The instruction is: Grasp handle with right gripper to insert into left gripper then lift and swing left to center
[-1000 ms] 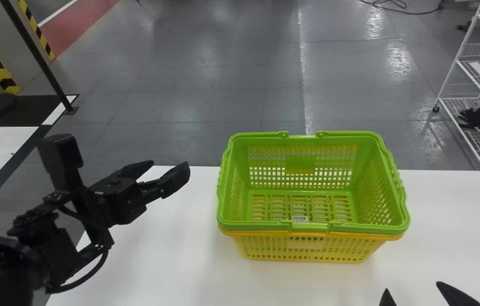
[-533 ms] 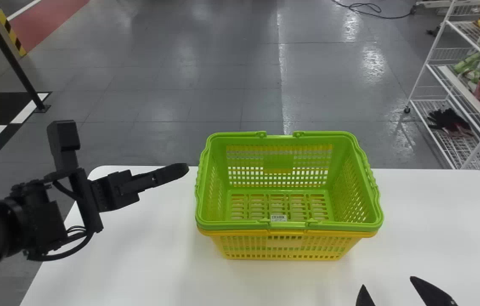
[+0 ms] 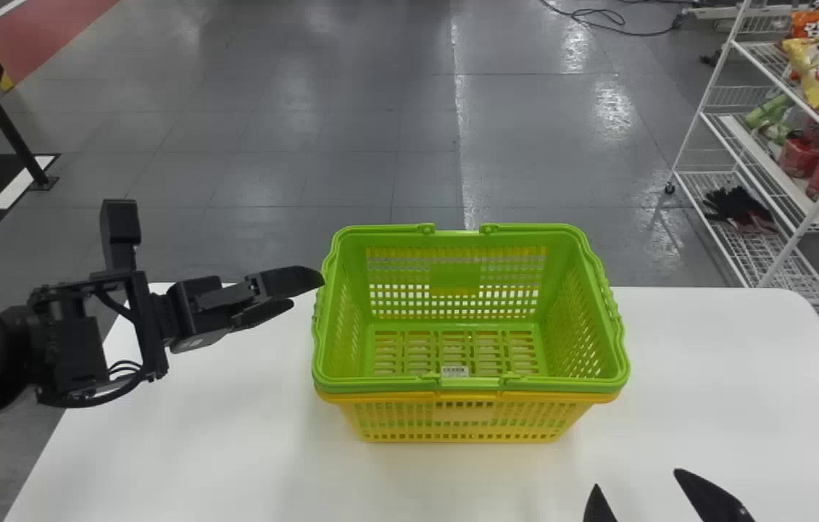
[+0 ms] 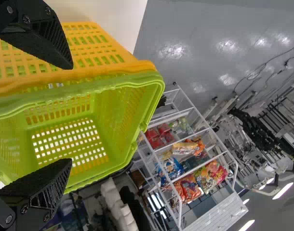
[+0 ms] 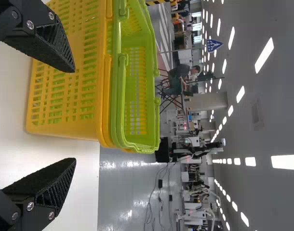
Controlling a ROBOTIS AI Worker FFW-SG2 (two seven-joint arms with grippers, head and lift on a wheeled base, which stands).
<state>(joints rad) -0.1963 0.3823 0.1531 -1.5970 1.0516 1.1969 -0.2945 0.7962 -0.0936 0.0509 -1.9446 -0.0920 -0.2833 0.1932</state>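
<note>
In the head view, the bottom edge cuts off the right hand [image 3: 638, 478] behind its tips. The yellow basket [image 3: 460, 422] has the green basket [image 3: 453, 348] nested in it, so most of its inside is hidden, and we find its handles hard to make out. The left hand [image 3: 307, 291] has a fingertip by the green rim's left end; we can't tell whether they touch. Its own wrist view cuts the baskets at the picture's left edge, and its fingers [image 4: 46, 185] cover parts of them.

That view gives us snack bags [image 4: 190, 187] on the white rack [image 4: 203, 134], which the head view cuts at its right edge. The right wrist view gives us the yellow basket's slotted side and the hinge clips [image 5: 122, 60] of the green handles [image 3: 613, 319].

Both baskets stand upright on the white worktop [image 3: 699, 377], openings up, the long axis running left to right, roughly along the worktop's far edge. The green handles lie folded down along the rim, their ridged grips at the short ends, running near to far. Both hands are spread wide and hold nothing, the right one nearer us than the baskets and off to their right.
</note>
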